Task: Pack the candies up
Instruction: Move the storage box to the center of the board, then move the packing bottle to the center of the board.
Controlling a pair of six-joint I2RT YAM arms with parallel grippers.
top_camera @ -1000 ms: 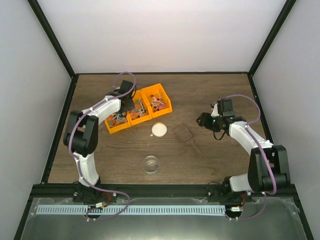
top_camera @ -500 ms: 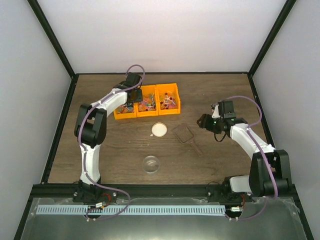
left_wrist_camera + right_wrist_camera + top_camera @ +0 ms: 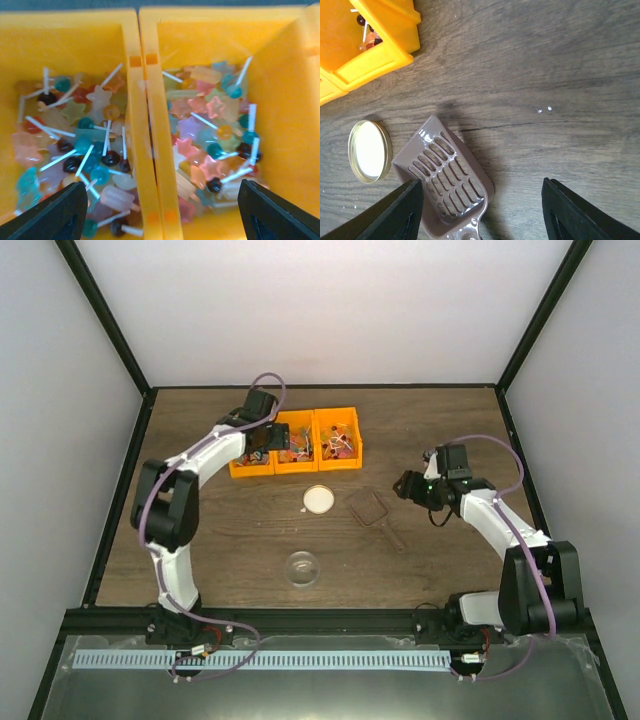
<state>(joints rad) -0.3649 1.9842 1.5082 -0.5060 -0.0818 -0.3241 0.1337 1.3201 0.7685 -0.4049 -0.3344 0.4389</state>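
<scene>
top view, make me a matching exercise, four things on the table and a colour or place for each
Things:
1. bins
2. lid
3. scoop
4. jar

Descriptions:
a. brown, slotted
b. clear, nearest the arm bases
c. orange, holding the candies
d. cream, round

Pairs: 1-c, 2-d, 3-a, 4-b

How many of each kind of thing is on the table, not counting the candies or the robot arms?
Orange bins: 3
Cream lid: 1
Brown scoop: 1
Clear jar: 1
Total: 6
</scene>
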